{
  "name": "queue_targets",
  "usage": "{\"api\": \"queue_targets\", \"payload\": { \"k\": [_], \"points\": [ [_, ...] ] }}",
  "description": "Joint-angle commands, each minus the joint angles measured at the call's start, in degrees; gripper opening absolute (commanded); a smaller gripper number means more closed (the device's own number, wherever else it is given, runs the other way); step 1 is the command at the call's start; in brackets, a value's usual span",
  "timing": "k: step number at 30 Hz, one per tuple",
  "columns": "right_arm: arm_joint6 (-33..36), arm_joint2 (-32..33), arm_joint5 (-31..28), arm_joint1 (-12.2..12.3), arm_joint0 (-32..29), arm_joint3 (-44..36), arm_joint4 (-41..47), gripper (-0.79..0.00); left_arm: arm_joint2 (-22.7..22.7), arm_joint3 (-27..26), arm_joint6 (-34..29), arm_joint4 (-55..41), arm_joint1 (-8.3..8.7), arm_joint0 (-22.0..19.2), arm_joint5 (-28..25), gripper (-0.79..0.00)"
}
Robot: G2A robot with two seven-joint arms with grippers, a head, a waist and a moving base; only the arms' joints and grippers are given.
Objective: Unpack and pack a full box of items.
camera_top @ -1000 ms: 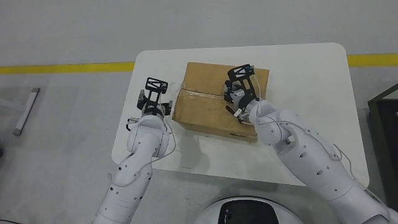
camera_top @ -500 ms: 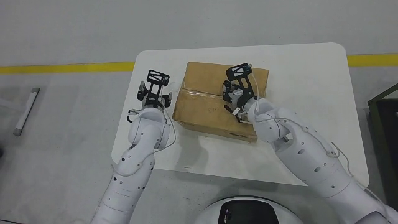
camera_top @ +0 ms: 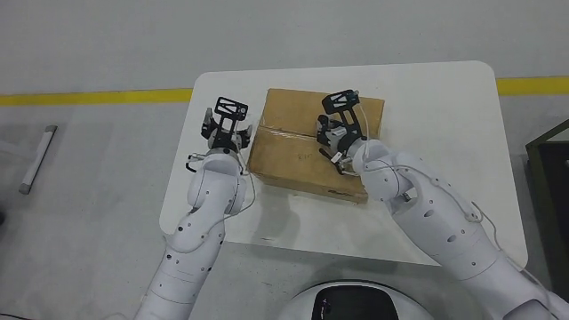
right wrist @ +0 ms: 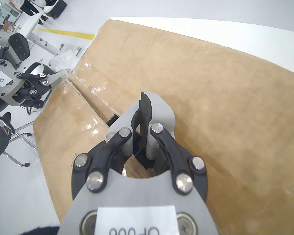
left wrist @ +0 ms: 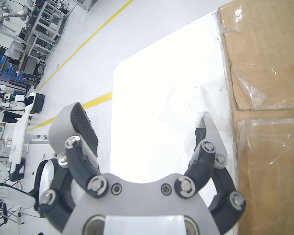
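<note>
A closed brown cardboard box (camera_top: 293,147) with clear tape along its middle seam lies on the white table (camera_top: 444,116). My left gripper (camera_top: 229,112) stands open just off the box's left side, and its wrist view has the box wall (left wrist: 264,74) close to one fingertip (left wrist: 202,129) of the gripper (left wrist: 139,116). My right gripper (camera_top: 342,105) is shut with nothing in it, over the box top (right wrist: 198,74) beside the taped seam (right wrist: 88,96). The pads of the right gripper (right wrist: 144,99) are pressed together. Farther off, the left gripper (right wrist: 55,77) sits at the box's edge.
The table has free room to the right of the box and along its front edge. A dark frame (camera_top: 549,156) stands by the table's right side. A grey bar (camera_top: 37,158) lies on the floor at the left.
My left gripper has moved away from me along the box's left side and closer to it. The right gripper has shifted slightly left over the box top.
</note>
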Motion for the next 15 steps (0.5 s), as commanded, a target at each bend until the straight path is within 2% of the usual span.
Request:
{"api": "queue_targets", "payload": {
  "k": [1, 8, 15],
  "points": [
    [0.0, 0.0, 0.0, -0.1, 0.0, 0.1, -0.1, -0.785, 0.1, -0.1, 0.9, 0.3, -0.26, -0.2, 0.6, 0.0],
    [0.2, 0.7, -0.2, -0.3, -0.1, -0.1, 0.1, -0.785, 1.0, -1.3, 2.9, 1.2, -0.94, -0.3, -0.7, 0.0],
    [0.9, 2.7, -0.7, -0.2, -0.6, -2.0, 1.1, -0.785, 3.7, -0.7, 2.8, 3.5, -2.05, -1.8, -1.6, 0.0]
  ]
}}
